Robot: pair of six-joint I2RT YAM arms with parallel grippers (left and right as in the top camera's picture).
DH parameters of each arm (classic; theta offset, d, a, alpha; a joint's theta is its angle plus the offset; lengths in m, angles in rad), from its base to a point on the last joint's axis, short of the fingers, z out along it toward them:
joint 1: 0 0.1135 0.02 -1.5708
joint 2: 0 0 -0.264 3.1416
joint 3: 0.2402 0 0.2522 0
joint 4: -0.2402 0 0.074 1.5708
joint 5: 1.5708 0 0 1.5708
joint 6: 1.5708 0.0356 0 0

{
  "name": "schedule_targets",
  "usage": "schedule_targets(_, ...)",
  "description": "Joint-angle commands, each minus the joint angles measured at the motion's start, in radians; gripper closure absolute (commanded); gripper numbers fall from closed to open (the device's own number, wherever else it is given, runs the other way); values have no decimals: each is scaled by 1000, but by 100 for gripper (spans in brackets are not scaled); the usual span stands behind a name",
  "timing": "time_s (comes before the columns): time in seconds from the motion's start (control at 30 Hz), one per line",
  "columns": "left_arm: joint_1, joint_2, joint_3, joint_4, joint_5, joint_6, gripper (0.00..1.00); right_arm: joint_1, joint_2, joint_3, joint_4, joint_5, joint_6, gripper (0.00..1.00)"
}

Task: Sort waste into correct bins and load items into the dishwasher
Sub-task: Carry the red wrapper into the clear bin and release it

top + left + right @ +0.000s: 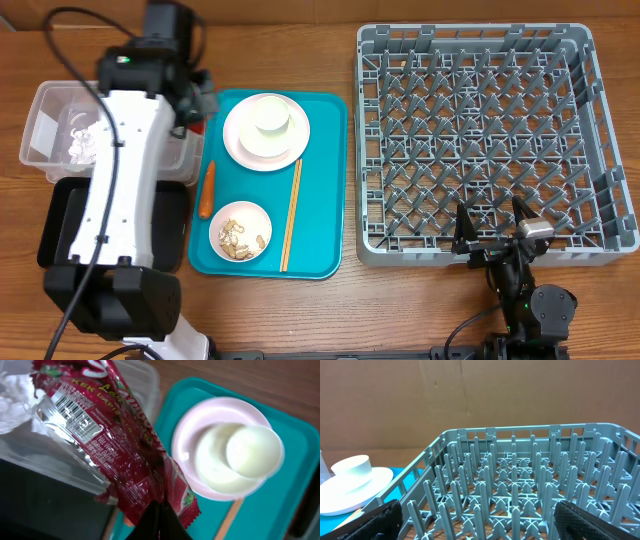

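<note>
My left gripper (pixel 161 522) is shut on the red snack wrapper (pixel 107 440), holding it over the edge of the clear plastic tub (pixel 55 110), beside the teal tray. The crumpled napkin (pixel 80 140) lies in the tub. The black tray (pixel 60 225) sits below it, partly under my left arm. On the teal tray (pixel 330 170) are a pale plate with an upturned bowl (pixel 266 130), a carrot (pixel 207 190), a bowl of peanuts (pixel 240 233) and chopsticks (pixel 292 215). My right gripper (pixel 493 240) is open and empty at the front edge of the grey dish rack (pixel 480 130).
The dish rack (pixel 530 495) fills the right wrist view, with the plate and bowl (pixel 352 485) at the left. My white left arm (pixel 120 190) covers part of the tub and black tray. A cardboard wall stands behind the table.
</note>
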Motion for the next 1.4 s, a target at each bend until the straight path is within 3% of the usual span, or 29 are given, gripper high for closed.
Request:
schedule_targets(0.0, 73, 23, 10, 26, -10, -11, 96, -2, -12, -11, 6, 2, 4, 0)
schedule_targets(0.23, 151, 96, 10, 69, 14, -10, 96, -2, -12, -11, 6, 2, 4, 0)
schedule_targets(0.8, 176, 233, 10, 76, 17, -11, 96, -2, -11, -11, 6, 2, 4, 0)
schedule_targets(1.03, 209, 233, 10, 69, 76, 3, 76, -2, -12, -11, 6, 2, 4, 0)
schedule_targets(1.3, 213, 231, 46, 18, 170, 57, 73, -2, -12, -11, 6, 2, 4, 0)
schedule_targets(1.37, 211, 223, 76, -32, 177, 65, 80, -2, -12, -11, 6, 2, 4, 0)
